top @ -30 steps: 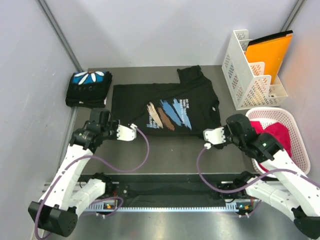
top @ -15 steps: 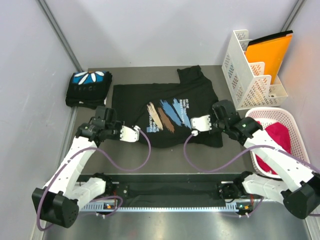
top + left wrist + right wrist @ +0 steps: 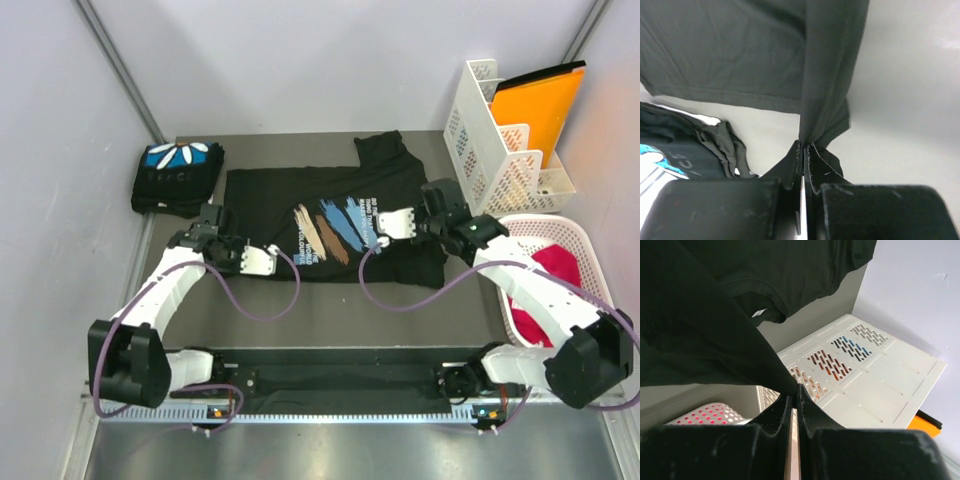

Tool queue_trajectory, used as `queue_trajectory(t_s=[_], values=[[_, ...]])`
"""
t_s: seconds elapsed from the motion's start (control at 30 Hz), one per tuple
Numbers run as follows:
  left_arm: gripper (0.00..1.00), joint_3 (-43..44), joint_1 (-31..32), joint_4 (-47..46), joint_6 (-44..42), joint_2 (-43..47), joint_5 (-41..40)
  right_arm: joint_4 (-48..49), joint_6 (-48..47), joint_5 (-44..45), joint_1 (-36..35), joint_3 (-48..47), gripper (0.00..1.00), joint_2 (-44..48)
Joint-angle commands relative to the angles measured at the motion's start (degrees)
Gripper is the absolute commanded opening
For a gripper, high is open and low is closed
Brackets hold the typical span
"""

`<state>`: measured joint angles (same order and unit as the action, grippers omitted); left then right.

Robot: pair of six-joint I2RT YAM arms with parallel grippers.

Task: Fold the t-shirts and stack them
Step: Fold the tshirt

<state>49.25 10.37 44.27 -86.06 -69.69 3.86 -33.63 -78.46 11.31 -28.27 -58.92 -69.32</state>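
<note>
Although the table (image 3: 330, 320) looks much as it did a second ago, the spread shirt (image 3: 270, 200) on its middle does not. Its near right edge, which was then already lifted beside the basket (image 3: 590, 250), is now drawn in over the chest print, while the near left corner has barely shifted. I judge this the start of a lengthwise fold, near side over far side, with the right half running ahead of the left. The spread shirt lies print up with its long axis across the table: collar toward the right by the rack (image 3: 495, 150), hem toward the left, one sleeve sticking out on the far side. The folded shirt (image 3: 175, 180) sits at the far left corner, just beside that hem, ready to be stacked on. The right gripper (image 3: 393, 224) is clamped tight on a pinch of cloth near the collar. The left gripper (image 3: 258, 260) is likewise closed on the near hem corner, with a fold of cloth rising from its tips.
</note>
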Motion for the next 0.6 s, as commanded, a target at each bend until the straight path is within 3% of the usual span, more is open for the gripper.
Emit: queue_trajectory(t_s=[0.0, 0.57], values=[[0.00, 0.75, -3.42, -5.06, -2.53, -2.63, 1.33, 5.32, -0.73, -1.73, 1.11, -3.75, 0.00, -2.92], [0.00, 3.65, -6.33, -8.85, -3.32, -8.97, 3.96, 11.21, -2.14, 0.11, 1.55, -6.56, 0.00, -9.16]])
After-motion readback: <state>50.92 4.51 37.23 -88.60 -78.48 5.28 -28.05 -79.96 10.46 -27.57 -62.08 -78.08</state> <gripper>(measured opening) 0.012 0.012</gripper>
